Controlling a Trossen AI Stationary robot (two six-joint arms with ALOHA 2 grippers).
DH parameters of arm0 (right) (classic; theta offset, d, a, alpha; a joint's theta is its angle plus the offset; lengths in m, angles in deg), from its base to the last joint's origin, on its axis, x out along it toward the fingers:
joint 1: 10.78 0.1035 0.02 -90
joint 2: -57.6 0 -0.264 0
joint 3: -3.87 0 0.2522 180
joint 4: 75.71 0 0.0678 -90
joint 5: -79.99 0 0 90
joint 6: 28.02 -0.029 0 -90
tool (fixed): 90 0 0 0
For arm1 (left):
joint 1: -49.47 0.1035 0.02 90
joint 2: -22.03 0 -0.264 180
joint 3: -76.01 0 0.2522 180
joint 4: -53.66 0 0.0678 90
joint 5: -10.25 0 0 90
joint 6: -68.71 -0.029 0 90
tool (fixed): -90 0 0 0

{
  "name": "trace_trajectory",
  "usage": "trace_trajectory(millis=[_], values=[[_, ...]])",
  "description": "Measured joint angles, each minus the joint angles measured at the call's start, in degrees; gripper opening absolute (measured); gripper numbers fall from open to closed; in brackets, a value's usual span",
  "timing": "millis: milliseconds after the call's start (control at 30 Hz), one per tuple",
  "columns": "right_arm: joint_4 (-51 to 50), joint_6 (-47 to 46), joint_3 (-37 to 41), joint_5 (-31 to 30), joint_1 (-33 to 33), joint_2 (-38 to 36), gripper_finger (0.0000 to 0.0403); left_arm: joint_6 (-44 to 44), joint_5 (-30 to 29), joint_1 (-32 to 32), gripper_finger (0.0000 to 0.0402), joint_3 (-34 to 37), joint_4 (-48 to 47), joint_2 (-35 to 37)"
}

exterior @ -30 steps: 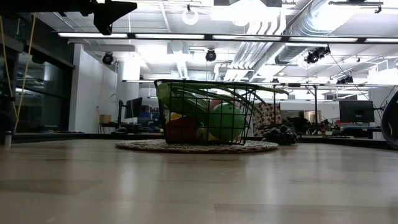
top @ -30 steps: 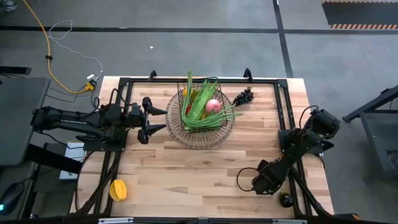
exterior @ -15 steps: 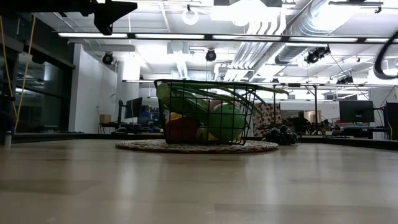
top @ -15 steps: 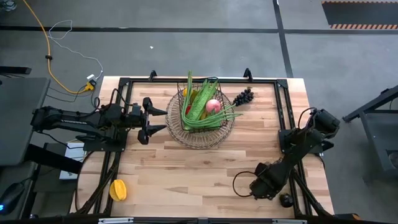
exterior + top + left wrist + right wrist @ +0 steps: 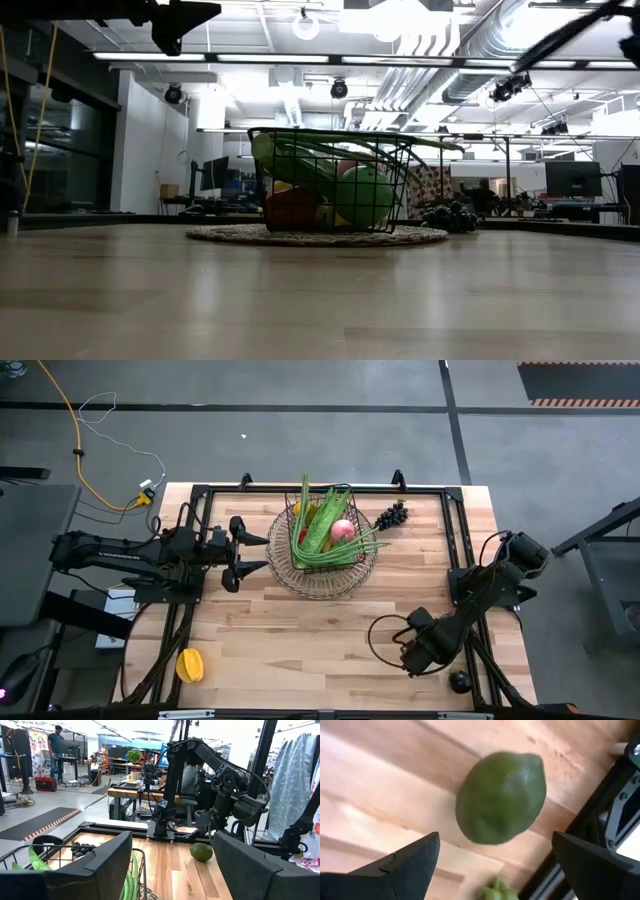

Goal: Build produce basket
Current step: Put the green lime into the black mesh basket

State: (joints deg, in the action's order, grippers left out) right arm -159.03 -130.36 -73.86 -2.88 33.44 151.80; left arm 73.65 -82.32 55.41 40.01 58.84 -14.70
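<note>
The dark wire basket [image 5: 325,545] [image 5: 330,185] stands mid-table toward the far edge, on a round flat woven mat. It holds long green beans [image 5: 330,525], a pink apple [image 5: 342,530] and a green apple [image 5: 362,195]. Dark grapes [image 5: 390,517] lie on the table by its far right side. A green avocado [image 5: 500,797] [image 5: 459,682] [image 5: 201,851] lies near the table's near right corner. My right gripper [image 5: 428,652] [image 5: 496,840] hovers open above it. My left gripper [image 5: 258,553] [image 5: 172,840] waits open, left of the basket.
A yellow-orange fruit [image 5: 189,665] lies at the near left corner. A black metal frame [image 5: 470,650] runs along the table's edges, close beside the avocado. Bare wood lies between the basket and the near edge.
My right arm has risen and shifted slightly toward the table's left; in the low view it has climbed out at the picture's right edge. The left arm, basket and produce have kept still.
</note>
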Motion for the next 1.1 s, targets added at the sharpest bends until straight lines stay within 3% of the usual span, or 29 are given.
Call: trace_trajectory(millis=[400,833,967,1100], values=[[3.42,-12.36,4.32,-4.83,0.02,-0.27,0.0375,0.85,0.88,0.02,0.0266,0.00,0.04,-0.02],[18.13,-17.28,16.16,-8.72,0.05,-0.55,0.0373,0.85,0.98,0.02,0.0266,0.00,0.01,-0.02],[17.61,-17.09,15.78,-9.50,0.09,-0.39,0.0359,0.87,0.89,0.01,0.0266,0.00,0.01,-0.02],[13.90,-13.64,13.61,-8.65,0.02,-0.05,0.0317,0.87,0.85,0.00,0.0266,0.00,0.00,-0.02]])
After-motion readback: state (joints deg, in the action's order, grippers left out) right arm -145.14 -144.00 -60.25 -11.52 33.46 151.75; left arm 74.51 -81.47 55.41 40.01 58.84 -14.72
